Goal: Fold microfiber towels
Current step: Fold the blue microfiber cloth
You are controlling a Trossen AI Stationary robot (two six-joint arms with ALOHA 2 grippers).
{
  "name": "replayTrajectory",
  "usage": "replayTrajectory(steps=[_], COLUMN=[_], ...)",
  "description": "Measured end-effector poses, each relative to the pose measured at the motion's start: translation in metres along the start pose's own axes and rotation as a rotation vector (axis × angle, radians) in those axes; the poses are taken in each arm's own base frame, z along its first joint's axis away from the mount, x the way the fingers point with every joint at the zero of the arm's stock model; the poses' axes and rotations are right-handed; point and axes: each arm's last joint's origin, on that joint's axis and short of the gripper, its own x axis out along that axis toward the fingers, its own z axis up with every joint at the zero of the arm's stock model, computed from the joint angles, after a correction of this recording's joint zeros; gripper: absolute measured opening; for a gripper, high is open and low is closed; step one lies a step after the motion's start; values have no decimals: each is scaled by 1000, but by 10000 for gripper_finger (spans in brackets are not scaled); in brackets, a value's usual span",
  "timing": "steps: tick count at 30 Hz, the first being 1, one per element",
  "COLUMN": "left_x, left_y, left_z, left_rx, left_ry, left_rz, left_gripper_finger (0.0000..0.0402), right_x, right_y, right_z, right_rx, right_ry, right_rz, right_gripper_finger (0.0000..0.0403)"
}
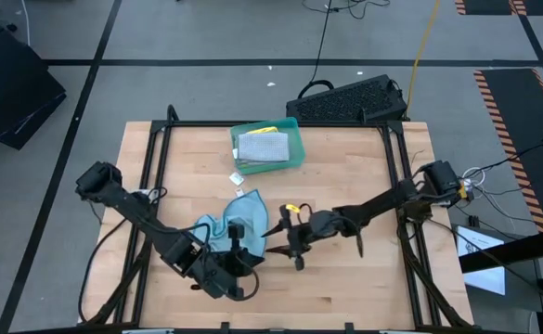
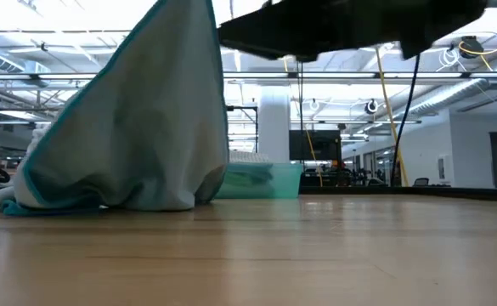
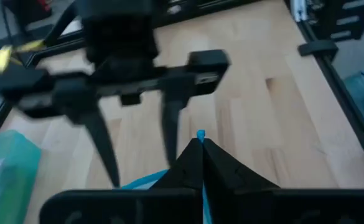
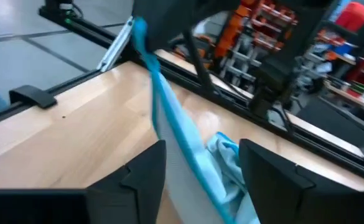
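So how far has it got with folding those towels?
Early on, it seems. One folded grey towel already lies in the teal tray, with something yellow behind it. In hand: the left gripper is shut on a corner of the light blue towel, lifting it off the table, while the right gripper stands open beside it. That towel is not yet folded; the only other in view is the one in the tray.

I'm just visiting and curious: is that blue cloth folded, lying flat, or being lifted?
Lifted, not folded. The left gripper, shut, pinches one edge of the light blue towel, which hangs like a tent, its bottom bunched on the table.
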Motion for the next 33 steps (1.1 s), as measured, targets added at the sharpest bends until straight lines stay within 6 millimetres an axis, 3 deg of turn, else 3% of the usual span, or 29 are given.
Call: replayTrajectory(steps=[6, 13, 18, 29, 33], left_x=[-1, -5, -2, 5, 10], left_y=[-2, 2, 8, 12, 17], left_z=[0, -10, -18, -29, -35], left_rx=[25, -14, -173, -343, -413], left_ry=[-6, 92, 156, 131, 162], left_rz=[-7, 18, 83, 180, 195], left_gripper_finger=[8, 16, 52, 212, 238], right_x=[19, 19, 19, 19, 19], right_y=[-8, -10, -11, -15, -17], right_z=[-11, -11, -11, -12, -11], right_rx=[50, 72, 168, 219, 219], right_ry=[-13, -28, -17, -4, -13], right_rz=[106, 138, 114, 45, 21], right_gripper_finger=[132, 9, 12, 1, 1])
